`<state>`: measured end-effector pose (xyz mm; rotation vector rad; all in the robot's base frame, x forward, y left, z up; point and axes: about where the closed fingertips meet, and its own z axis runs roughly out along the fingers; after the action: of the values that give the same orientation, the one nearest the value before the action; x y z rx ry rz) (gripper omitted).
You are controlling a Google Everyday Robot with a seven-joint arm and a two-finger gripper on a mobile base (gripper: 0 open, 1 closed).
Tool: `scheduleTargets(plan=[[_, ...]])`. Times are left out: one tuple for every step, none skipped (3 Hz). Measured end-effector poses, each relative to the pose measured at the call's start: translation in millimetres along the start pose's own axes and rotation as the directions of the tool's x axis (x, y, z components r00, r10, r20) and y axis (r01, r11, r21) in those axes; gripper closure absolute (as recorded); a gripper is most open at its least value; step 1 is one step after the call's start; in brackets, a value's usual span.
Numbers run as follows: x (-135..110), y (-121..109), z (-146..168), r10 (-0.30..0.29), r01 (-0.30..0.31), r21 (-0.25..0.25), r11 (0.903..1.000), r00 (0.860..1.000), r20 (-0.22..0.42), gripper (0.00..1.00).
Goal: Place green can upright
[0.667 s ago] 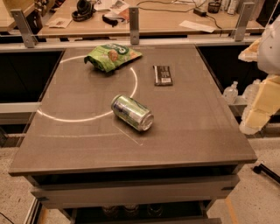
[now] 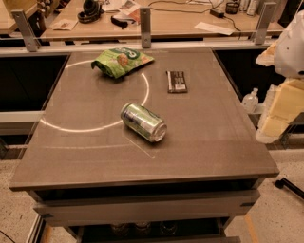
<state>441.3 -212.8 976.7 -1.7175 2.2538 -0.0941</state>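
The green can lies on its side near the middle of the brown table. Its green and white label faces up and one silver end points toward the front right. My gripper hangs off the table's right edge at the end of the cream and white arm, well to the right of the can and not touching it.
A green snack bag lies at the back left of the table. A dark chocolate bar lies at the back right. A white arc of light is reflected on the tabletop. A desk with cables and headphones stands behind. A plastic bottle stands right of the table.
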Motion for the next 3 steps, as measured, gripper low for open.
scheduleTargets(plan=[[-6,-9,7,0.044,-0.045,-0.021,0.9988,0.998,-0.047,0.00],[-19,-22,19,0.090,-0.094,-0.041,0.9947,0.991,-0.101,0.00],[-40,-36,30,0.141,-0.148,-0.061,0.9871,0.984,-0.109,0.00]])
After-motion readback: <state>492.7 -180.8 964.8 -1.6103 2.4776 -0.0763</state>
